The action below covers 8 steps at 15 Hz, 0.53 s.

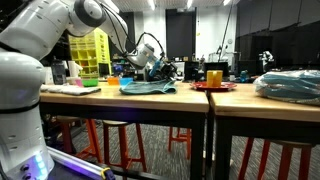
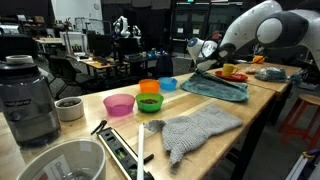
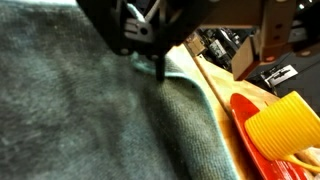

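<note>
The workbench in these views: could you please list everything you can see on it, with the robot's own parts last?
teal towel: one, teal, spread flat under the gripper
red plate: one, red, beside the towel
yellow cup: one, yellow and ribbed, on the plate
small bowls: four, pink, green, orange and blue, grouped mid-bench
grey knitted cloth: one, grey, lying nearer the camera
water bottle: one, grey, at the bench's near end
white bowl: one, white, in front of the water bottle
arm: one, white, reaching over the bench
gripper: one, black, down at the towel; jaws part open
</note>
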Available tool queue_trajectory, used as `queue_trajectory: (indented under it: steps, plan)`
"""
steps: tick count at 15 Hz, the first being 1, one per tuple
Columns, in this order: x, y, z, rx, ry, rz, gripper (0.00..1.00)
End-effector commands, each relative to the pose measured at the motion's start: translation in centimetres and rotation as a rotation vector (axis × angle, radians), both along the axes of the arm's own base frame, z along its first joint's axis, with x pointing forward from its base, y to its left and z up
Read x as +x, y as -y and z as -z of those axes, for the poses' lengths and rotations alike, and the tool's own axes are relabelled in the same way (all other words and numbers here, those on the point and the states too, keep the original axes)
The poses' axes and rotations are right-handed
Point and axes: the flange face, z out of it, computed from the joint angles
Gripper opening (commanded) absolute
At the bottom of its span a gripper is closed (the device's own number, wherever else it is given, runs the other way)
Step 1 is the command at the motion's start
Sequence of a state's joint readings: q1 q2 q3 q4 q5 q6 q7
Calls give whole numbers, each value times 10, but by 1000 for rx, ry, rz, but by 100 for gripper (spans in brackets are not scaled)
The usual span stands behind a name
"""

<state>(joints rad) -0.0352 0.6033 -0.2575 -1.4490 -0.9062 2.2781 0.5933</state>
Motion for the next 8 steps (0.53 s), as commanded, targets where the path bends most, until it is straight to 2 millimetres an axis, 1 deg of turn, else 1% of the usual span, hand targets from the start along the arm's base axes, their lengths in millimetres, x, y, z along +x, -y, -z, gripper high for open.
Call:
queue_trajectory:
  steps: [1, 5, 8]
  plan:
    - [2, -2, -4, -26, 44, 27, 71]
    - [1, -6, -5, 5, 60, 40, 74]
    - [2, -10, -7, 15, 77, 42, 74]
